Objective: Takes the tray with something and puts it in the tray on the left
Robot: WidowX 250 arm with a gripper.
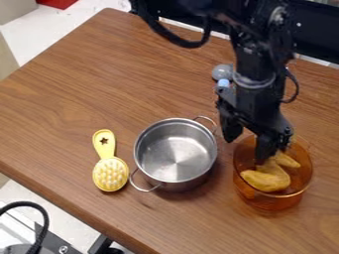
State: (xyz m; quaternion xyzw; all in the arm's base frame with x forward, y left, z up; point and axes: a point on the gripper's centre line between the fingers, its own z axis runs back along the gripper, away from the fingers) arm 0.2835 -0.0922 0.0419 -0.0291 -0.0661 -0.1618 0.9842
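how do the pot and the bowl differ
The pot is shiny metal you can't see through; the bowl is see-through amber. The pot has two loop handles, while none can be seen on the bowl. The bowl has a yellow thing in it; the pot shows its inside bottom. Both are round, open at the top and upright on the table.

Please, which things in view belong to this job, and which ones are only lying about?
For the job:
- yellow object, inside the amber bowl
- metal pot, next to the bowl, apparently the destination
- end effector, down at the bowl

Lying about:
- yellow brush, beside the pot
- grey round object, beyond the pot
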